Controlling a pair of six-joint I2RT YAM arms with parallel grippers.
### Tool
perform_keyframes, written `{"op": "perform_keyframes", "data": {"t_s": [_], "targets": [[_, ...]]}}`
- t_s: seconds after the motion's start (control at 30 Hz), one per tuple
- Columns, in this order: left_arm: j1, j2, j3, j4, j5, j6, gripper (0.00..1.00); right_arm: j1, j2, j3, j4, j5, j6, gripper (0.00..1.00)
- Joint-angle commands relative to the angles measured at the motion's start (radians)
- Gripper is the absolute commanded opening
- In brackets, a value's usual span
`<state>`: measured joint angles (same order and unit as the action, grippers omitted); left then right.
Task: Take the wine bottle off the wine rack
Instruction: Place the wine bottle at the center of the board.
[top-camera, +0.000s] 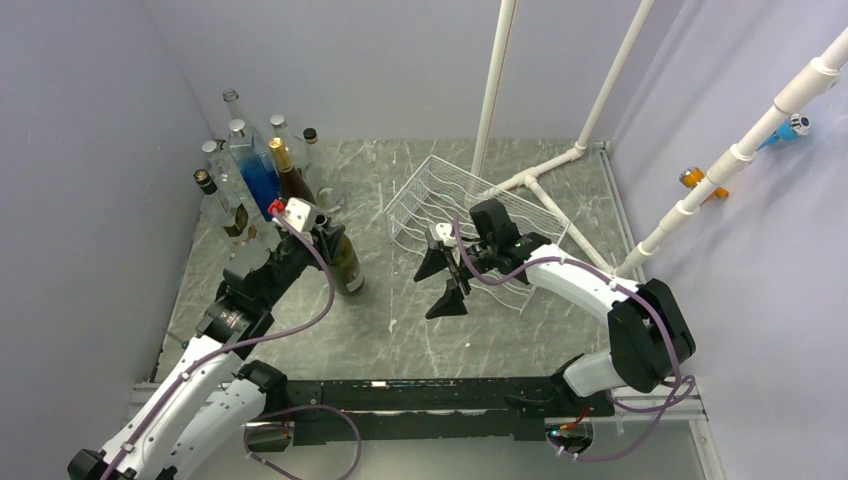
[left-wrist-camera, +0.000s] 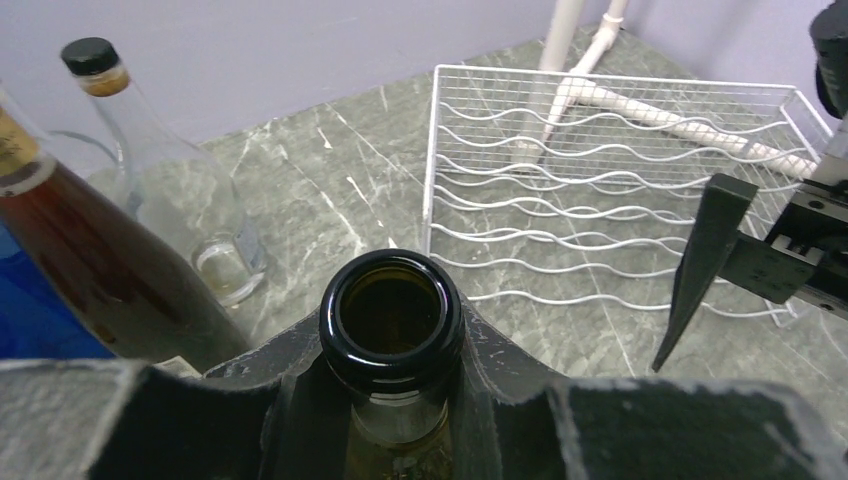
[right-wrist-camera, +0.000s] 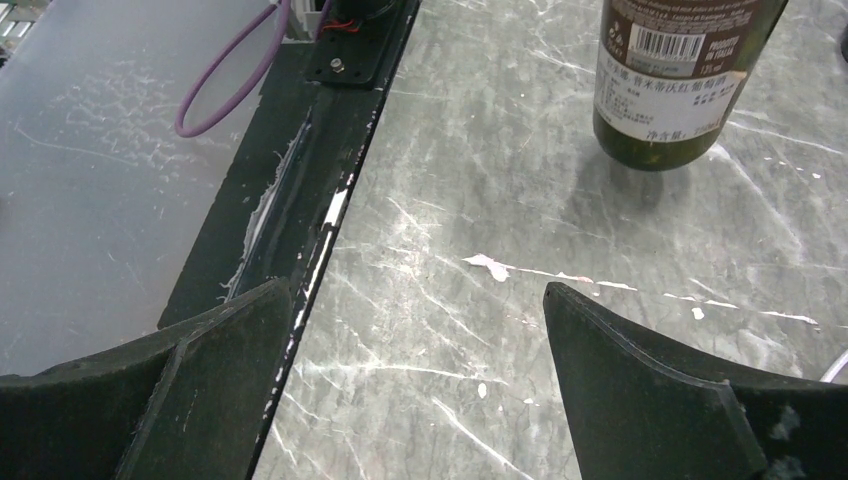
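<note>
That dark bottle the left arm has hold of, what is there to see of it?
The wine bottle is dark green glass, its mouth open and uncorked, with a pale barcode label low on its body. It is held upright just above the grey marbled table, left of the white wire rack and clear of it, beside other bottles. The left gripper is shut around its neck just under the lip.
</note>
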<state>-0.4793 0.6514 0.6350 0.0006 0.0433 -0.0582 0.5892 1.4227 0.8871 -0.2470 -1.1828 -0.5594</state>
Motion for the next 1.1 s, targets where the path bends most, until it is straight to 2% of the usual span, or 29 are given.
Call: {"op": "perform_keyframes", "data": {"t_s": [0.0, 0.43, 0.8, 1.07], "targets": [[0.050, -0.017, 0.086, 0.099, 0.034, 0.031, 0.00, -0.006, -0.030, 0.025, -0.008, -0.008, -0.027, 1.00], [0.252, 0.011, 0.104, 0.105, 0.038, 0.018, 0.00, -0.005, -0.034, 0.029, -0.020, -0.009, -0.037, 1.00], [0.526, 0.094, 0.072, 0.238, 0.003, -0.084, 0.00, -0.005, -0.036, 0.030, -0.026, -0.009, -0.044, 1.00], [0.579, 0.193, 0.096, 0.292, -0.041, -0.083, 0.00, -0.006, -0.036, 0.032, -0.031, -0.012, -0.046, 1.00]]}}
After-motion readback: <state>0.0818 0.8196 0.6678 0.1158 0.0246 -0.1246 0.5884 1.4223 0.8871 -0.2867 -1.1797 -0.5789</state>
